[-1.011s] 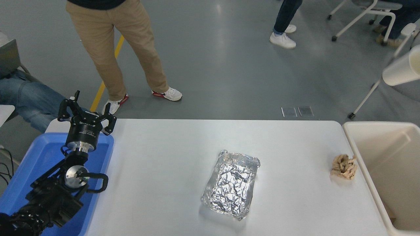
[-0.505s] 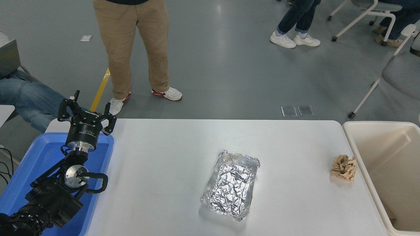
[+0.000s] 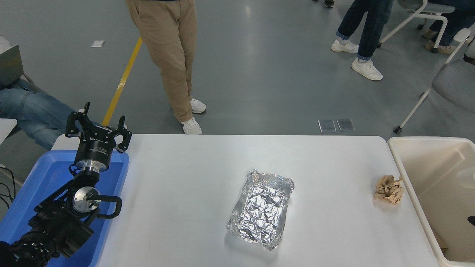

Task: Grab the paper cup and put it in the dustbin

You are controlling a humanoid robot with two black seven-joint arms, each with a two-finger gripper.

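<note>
The cream dustbin (image 3: 426,140) stands off the table's right end, its deep inside facing me. A pale, blurred shape (image 3: 466,177) shows within it at the picture's right edge; it looks like the white paper cup, but it is too smeared to be sure. A small black piece (image 3: 472,220), probably part of my right arm, pokes in at the right edge over the bin, and its fingers are out of sight. My left gripper (image 3: 97,121) stays parked at the lower left above the blue tray, open and holding nothing.
A crinkled silver foil tray (image 3: 261,207) lies mid-table. A crumpled brown paper wad (image 3: 388,189) sits by the dustbin's left wall. The blue tray (image 3: 44,174) hangs off the left end. A person in tan trousers (image 3: 174,55) stands beyond the far edge, with others farther back.
A second ago the white cup hung high at the right edge, then left the picture; now a pale shape shows inside the bin. The people behind the table have walked to the right.
</note>
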